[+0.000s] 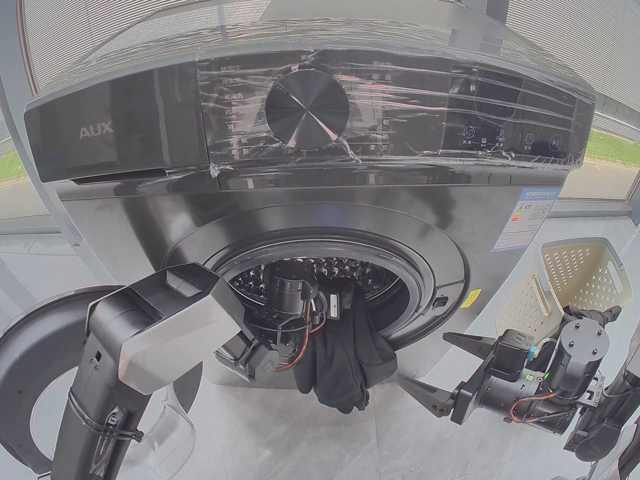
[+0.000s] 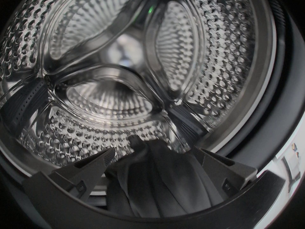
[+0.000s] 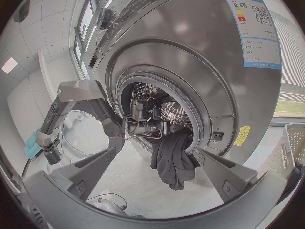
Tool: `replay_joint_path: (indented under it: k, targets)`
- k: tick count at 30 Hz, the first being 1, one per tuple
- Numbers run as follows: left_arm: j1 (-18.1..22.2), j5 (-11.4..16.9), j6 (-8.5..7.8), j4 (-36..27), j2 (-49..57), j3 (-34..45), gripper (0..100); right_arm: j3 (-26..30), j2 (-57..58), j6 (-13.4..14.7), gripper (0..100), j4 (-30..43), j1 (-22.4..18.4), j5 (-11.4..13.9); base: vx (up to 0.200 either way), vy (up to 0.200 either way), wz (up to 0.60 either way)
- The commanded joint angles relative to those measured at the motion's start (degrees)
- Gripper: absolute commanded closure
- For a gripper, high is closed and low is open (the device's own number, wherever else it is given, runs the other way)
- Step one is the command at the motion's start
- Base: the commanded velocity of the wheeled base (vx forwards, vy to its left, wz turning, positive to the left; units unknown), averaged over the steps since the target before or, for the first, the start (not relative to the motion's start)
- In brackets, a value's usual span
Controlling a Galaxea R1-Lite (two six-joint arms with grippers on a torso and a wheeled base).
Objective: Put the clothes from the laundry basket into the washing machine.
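Observation:
The washing machine (image 1: 313,188) stands in front of me with its round opening (image 1: 320,261) uncovered. A black garment (image 1: 343,355) hangs out over the opening's lower rim toward the floor; it also shows as the black garment (image 3: 171,163). My left arm's wrist (image 1: 287,295) is inside the opening. My left gripper (image 2: 155,158) is open inside the steel drum (image 2: 127,64), with the garment's upper folds (image 2: 159,182) lying between its spread fingers. My right gripper (image 1: 423,358) hangs open and empty to the right of the opening, in front of the laundry basket (image 1: 580,275).
The machine's round door (image 1: 33,368) stands swung open at the left, its glass bowl (image 3: 79,134) behind my left arm. The beige basket (image 3: 295,143) leans at the right with something dark at its edge. Pale tiled floor (image 1: 300,435) lies below the opening.

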State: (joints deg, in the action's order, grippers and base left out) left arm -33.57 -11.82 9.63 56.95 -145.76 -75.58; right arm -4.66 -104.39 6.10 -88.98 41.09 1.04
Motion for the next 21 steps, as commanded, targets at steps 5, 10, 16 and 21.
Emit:
replay_joint_path:
  k: [5, 10, 16, 21]
  targets:
    - [-2.4, 5.2, -0.05, -1.8, 7.8, 10.6, 0, 0.1, 0.0, 0.0, 0, -0.2, 0.0, 0.0, 0.0, 0.0, 0.0]
    - [-2.4, 6.6, -0.05, -1.8, 6.5, 11.2, 0, 0.1, 0.1, 0.0, 0, -0.3, 0.0, 0.0, 0.0, 0.0, 0.0]
    - [-1.8, 6.7, -1.19, -1.0, 1.3, 8.7, 0, -0.3, 0.0, 0.0, 0, -0.3, 0.3, 0.0, 0.0, 0.0, 0.0]
    - [-2.2, 6.6, -1.37, -0.8, -0.8, 7.1, 0, -0.3, 0.1, 0.0, 0, -0.3, 0.3, 0.0, 0.0, 0.0, 0.0]
